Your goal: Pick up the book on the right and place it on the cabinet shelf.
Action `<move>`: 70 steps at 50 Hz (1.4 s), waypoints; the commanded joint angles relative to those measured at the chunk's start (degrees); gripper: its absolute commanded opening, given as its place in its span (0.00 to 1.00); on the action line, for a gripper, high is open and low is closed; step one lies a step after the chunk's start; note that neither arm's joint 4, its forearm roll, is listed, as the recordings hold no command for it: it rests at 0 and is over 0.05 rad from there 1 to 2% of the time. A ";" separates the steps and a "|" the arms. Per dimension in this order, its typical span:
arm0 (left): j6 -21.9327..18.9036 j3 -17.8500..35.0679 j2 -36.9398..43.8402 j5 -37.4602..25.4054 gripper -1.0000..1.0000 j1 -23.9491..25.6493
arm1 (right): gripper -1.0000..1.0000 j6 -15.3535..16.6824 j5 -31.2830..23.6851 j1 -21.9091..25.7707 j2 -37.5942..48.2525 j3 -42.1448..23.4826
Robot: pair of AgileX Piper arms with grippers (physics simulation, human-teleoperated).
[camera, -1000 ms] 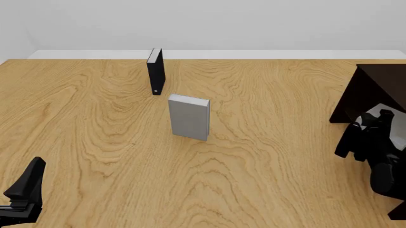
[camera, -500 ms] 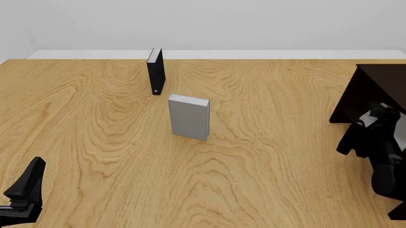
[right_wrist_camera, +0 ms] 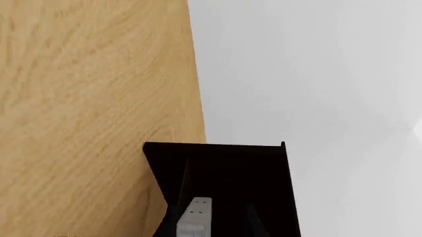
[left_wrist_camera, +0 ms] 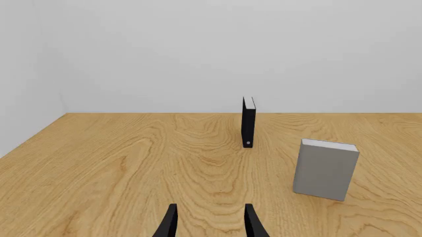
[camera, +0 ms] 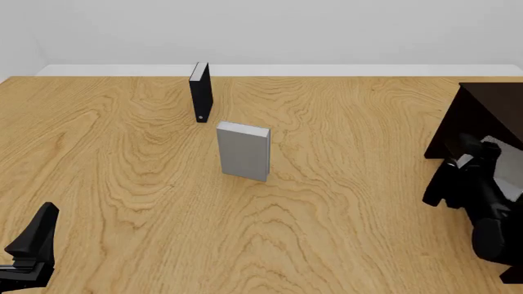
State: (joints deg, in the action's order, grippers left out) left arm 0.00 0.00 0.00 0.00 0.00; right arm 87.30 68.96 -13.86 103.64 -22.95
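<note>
My right gripper [camera: 457, 177] is open around the light grey book [camera: 493, 147], which rests in the dark cabinet [camera: 482, 110] at the right edge. In the right wrist view the book's pale edge [right_wrist_camera: 195, 217] shows between the fingers, in the cabinet's open dark inside [right_wrist_camera: 224, 173]; the shelf board itself is hard to make out. My left gripper [camera: 33, 242] is open and empty at the near left; its fingers show in the left wrist view [left_wrist_camera: 209, 224].
Another grey book [camera: 242, 150] stands upright mid-table, also in the left wrist view [left_wrist_camera: 325, 169]. A black book [camera: 200, 92] with a white dot on its spine stands behind it, toward the far edge [left_wrist_camera: 248, 122].
My right gripper with the book drifted slightly right, then came back left and a little lower without it, leaving it in the cabinet. The left arm and the standing books have not moved.
</note>
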 commanded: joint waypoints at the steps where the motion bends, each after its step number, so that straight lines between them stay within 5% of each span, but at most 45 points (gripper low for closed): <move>1: 0.00 0.00 0.00 0.00 1.00 0.00 | 1.00 -0.30 0.14 3.46 -1.92 2.67; 70: 0.00 0.00 0.00 0.00 1.00 0.00 | 1.00 0.11 0.04 2.10 0.86 -0.27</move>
State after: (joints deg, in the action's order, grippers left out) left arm 0.00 0.00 0.00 0.00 0.00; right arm 87.21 68.32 -10.99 104.06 -23.82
